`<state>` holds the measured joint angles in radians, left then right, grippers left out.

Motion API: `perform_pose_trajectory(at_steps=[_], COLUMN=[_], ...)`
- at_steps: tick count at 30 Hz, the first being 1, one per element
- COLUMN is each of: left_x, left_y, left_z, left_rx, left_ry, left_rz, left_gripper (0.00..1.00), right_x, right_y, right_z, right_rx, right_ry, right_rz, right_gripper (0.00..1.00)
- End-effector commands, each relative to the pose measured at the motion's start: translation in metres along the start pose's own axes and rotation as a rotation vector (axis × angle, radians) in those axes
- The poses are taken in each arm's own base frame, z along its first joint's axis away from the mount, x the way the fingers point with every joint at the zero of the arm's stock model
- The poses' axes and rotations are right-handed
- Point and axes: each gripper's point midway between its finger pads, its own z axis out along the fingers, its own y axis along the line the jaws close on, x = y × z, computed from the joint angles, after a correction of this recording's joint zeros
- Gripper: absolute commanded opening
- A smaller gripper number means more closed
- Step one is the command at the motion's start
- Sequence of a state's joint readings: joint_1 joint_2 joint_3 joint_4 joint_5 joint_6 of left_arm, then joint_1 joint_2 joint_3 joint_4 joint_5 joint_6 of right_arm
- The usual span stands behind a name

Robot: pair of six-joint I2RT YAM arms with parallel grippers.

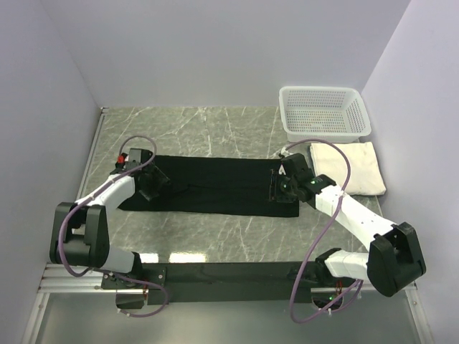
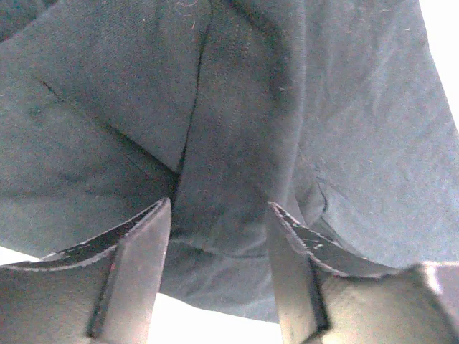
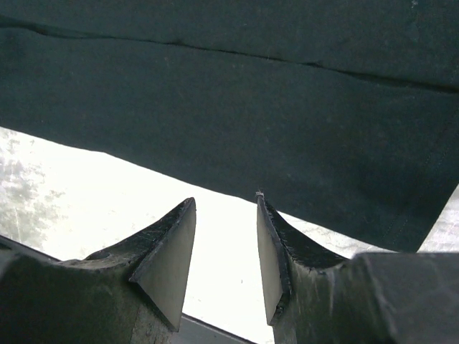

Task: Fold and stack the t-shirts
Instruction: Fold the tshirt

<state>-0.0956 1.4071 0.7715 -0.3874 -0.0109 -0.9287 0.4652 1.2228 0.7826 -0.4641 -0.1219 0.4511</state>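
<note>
Folding step: you have the black t-shirt (image 1: 215, 185) lying as a long, flat band across the table (image 1: 208, 129); an end-over-end fold looks to be next.
Left gripper (image 1: 149, 183): it sits over the band's left end with its jaws parted and nothing pinched. Its wrist view shows mostly dark cloth, seams and creases beneath.
Right gripper (image 1: 281, 185): it is at the band's right end, parted and empty, with its fingertips (image 3: 172, 244) over the cloth near its edge.
Grasp: slide each lower finger under the edge so you catch every layer, not just the top one, then close squarely on the corners.
Carry: lift both ends level and keep the band taut so the crease lands straight.
Cream-white t-shirt (image 1: 346, 168): it lies folded to the right, just in front of the basket (image 1: 323, 89), and is probably your stacking spot.
Risk: a shallow pinch may let the lower layers slip and unfold.
</note>
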Motion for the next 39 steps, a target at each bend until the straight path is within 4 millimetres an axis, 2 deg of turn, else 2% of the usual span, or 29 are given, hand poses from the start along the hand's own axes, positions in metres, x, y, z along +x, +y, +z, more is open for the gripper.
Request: perform_pose_trajectory(at_steps=[1,5,8,14,15,18,27,39], left_x=[-0.001,0.003,0.004,-0.001,-0.003,-0.006,-0.019,0.008], left_y=[-0.001,-0.002,-0.006,-0.028,-0.034,-0.046,-0.084,-0.12], left_z=[0.008,0.01,0.009,0.007,0.007,0.009,0.015,0.037], left_rx=[-0.006,-0.013,0.0,0.054,0.07,0.081,0.097,0.12], left_ry=[-0.025,-0.02,-0.021,-0.041,-0.045,-0.046,-0.091,-0.039], left_rz=[-0.01,-0.003,0.006,0.043,0.048,0.07,0.185,0.339], left_gripper=[0.59,0.55,0.46,0.25,0.19,0.12,0.12,0.14], right_x=[-0.007,-0.007,-0.007,-0.006,-0.007,-0.007,-0.006,-0.008], right_y=[0.004,0.003,0.002,0.0,0.0,0.0,-0.005,-0.006], right_z=[-0.006,-0.007,-0.006,-0.004,-0.004,-0.003,0.001,0.009], right_rx=[-0.018,-0.013,-0.008,0.001,0.003,0.008,0.035,0.052], right_ry=[-0.044,-0.049,-0.051,-0.048,-0.047,-0.043,-0.026,-0.003], right_rz=[-0.012,-0.014,-0.012,-0.011,-0.011,-0.016,-0.024,-0.035], right_gripper=[0.47,0.47,0.46,0.46,0.46,0.46,0.46,0.46])
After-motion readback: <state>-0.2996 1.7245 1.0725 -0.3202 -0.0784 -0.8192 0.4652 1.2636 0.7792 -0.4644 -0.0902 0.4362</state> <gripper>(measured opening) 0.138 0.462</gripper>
